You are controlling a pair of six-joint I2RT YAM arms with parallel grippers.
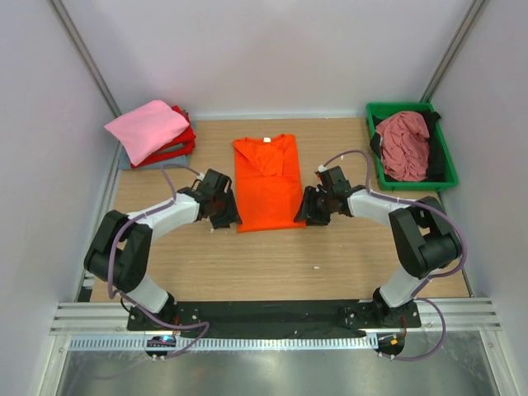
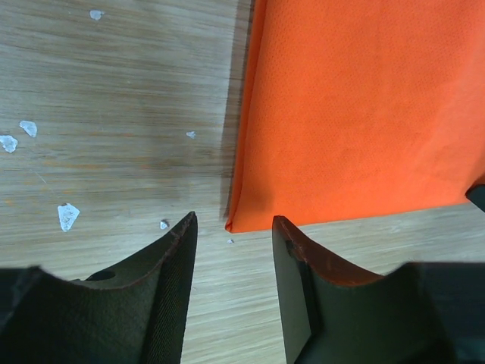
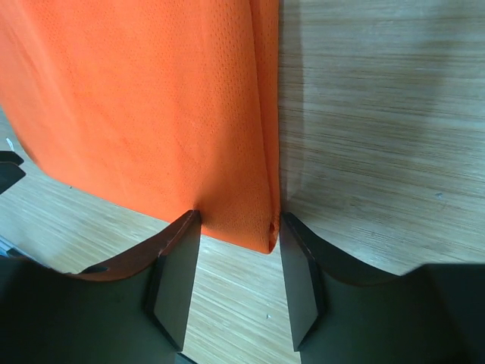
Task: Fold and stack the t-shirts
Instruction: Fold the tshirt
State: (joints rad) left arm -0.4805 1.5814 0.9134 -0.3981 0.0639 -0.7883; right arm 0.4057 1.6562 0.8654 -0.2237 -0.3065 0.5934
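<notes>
The orange t-shirt point(image 1: 266, 181) lies flat in the middle of the counter point(image 1: 272, 264), folded lengthwise into a narrow strip with its collar pointing away from the arms. The left end effector point(image 2: 233, 218) is down at the shirt's near left corner, its fingers partway apart and holding nothing; the corner sits just ahead of the gap. The right end effector point(image 3: 239, 215) is at the near right corner, also partway apart, with the folded corner lying between its fingertips but not pinched. At the far left a light pink t-shirt point(image 1: 147, 128) rests on a red one point(image 1: 177, 147). At the far right, a green tray point(image 1: 441, 165) holds a crumpled dusty rose t-shirt point(image 1: 403, 144).
</notes>
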